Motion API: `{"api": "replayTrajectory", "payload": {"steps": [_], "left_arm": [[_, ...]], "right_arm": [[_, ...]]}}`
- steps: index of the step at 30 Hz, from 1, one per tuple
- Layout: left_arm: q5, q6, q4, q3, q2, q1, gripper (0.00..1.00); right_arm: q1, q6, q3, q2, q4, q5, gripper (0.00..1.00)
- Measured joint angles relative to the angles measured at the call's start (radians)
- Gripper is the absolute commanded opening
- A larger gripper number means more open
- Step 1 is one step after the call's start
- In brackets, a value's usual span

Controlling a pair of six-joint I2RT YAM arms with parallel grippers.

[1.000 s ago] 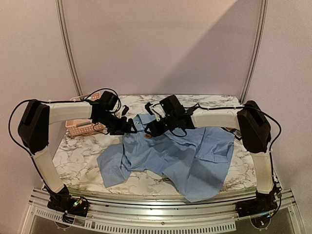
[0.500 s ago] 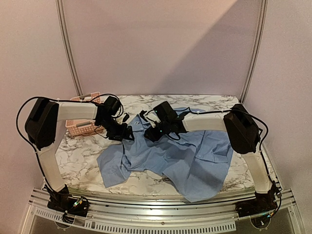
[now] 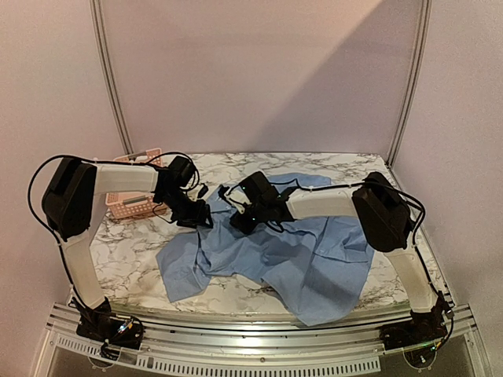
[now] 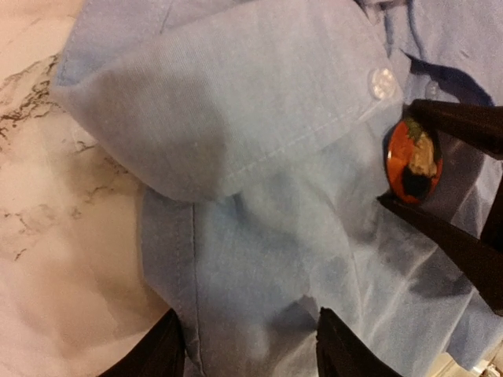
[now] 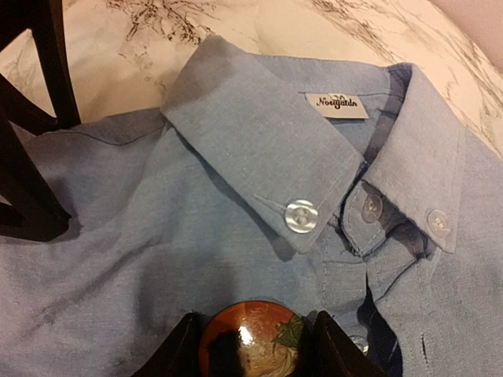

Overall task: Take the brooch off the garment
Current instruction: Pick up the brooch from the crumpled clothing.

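The basket (image 3: 126,206) stands on the table (image 3: 126,255), well off to the left of the left gripper (image 4: 250,326). That gripper's fingers (image 4: 157,355) are spread apart and grasp nothing. Their tips are down at the shirt (image 3: 314,251), with a flat stretch of its cloth in the gap between them, near the edge where cloth meets marble. Whether they press on the cloth cannot be told.

Just past those tips lies the collar (image 5: 259,141), its point fastened down by a white button (image 5: 302,216). A small label (image 5: 337,104) shows inside the neck.

Right beside that button, on the shirt front, sits the brooch (image 5: 251,345), round and orange-red with a dark and pale picture. It lies between the fingers (image 5: 336,347) of the right gripper (image 5: 253,323), which are not yet closed onto it, one on each side of its rim. The two grippers are near each other but apart.

To the right of the right fingers runs the buttoned front, and beyond it the rest of the shirt spreads rumpled over the table to its near edge.
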Motion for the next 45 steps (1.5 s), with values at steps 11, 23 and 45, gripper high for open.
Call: {"api": "replayTrajectory", "payload": {"steps": [11,23,45], "left_arm": [[0.006,0.000,0.005,0.000,0.000,0.000,0.57],[0.016,0.000,0.009,0.000,0.000,0.000,0.57],[0.036,0.000,0.026,0.000,-0.013,0.000,0.57]], "right_arm": [[0.024,-0.020,-0.051,0.002,0.126,0.137,0.52],[0.047,-0.077,-0.083,0.000,0.204,0.255,0.61],[0.049,-0.048,-0.160,-0.023,0.280,0.226,0.36]]}}
